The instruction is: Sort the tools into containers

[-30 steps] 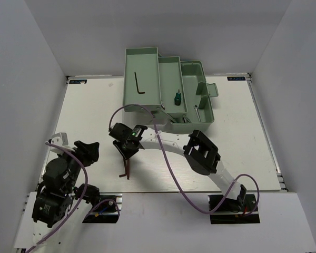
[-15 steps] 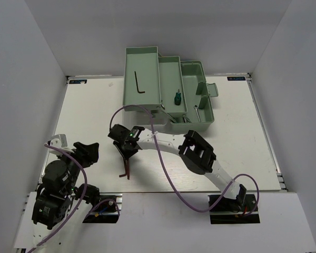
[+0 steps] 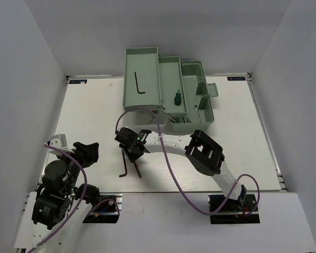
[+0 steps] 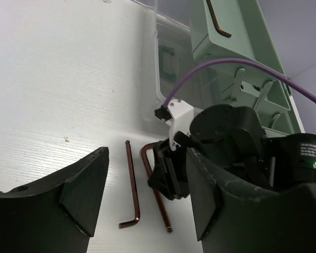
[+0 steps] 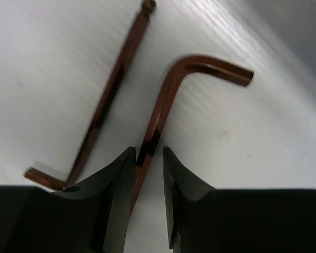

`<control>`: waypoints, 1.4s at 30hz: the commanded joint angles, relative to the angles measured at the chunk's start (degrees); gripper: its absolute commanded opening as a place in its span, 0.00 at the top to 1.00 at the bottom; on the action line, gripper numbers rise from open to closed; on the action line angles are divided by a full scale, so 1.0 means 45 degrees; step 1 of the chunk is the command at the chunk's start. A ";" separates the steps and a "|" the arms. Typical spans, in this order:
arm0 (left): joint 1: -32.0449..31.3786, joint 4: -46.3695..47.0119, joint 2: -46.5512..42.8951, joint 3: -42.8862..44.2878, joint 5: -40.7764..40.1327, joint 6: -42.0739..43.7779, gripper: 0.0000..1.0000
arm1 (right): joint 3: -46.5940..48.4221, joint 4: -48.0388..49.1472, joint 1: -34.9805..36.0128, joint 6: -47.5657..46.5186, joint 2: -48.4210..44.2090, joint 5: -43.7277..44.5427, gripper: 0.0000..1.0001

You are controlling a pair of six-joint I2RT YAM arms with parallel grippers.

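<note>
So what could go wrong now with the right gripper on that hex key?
1. The right gripper seems to pinch the hex key on its thin shaft, far from the bend, so the key may swing or slip when lifted.
2. The second hex key lies close beside one finger, so it may be dragged along.

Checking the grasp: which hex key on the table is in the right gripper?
The hex key with its bend toward the toolbox, shaft between the right gripper's fingers; the other key lies free beside it.
</note>
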 commanded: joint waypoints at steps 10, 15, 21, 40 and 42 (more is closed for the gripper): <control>0.0216 -0.0930 0.2424 0.0190 0.0883 -0.0505 0.32 | -0.2007 -0.1830 -0.0118 -0.1849 0.0365 0.0972 0.68; 0.0216 -0.1305 0.3054 0.0190 0.1276 -0.1130 0.33 | -0.2395 -0.2163 -0.0157 -0.2241 0.0581 0.1132 0.72; 0.0216 -0.1734 0.3326 0.0190 0.1413 -0.1464 0.35 | -0.2631 -0.2163 -0.0157 -0.2708 0.0679 0.0370 0.99; 0.0099 -0.0740 0.7309 -0.0024 0.2917 -0.1073 0.38 | -0.2553 -0.3940 -0.1192 -0.7023 -0.4574 -0.5332 1.00; 0.0099 -0.0738 0.7564 -0.0024 0.2917 -0.1073 0.38 | -0.2611 -0.3999 -0.1231 -0.7181 -0.5178 -0.5509 1.00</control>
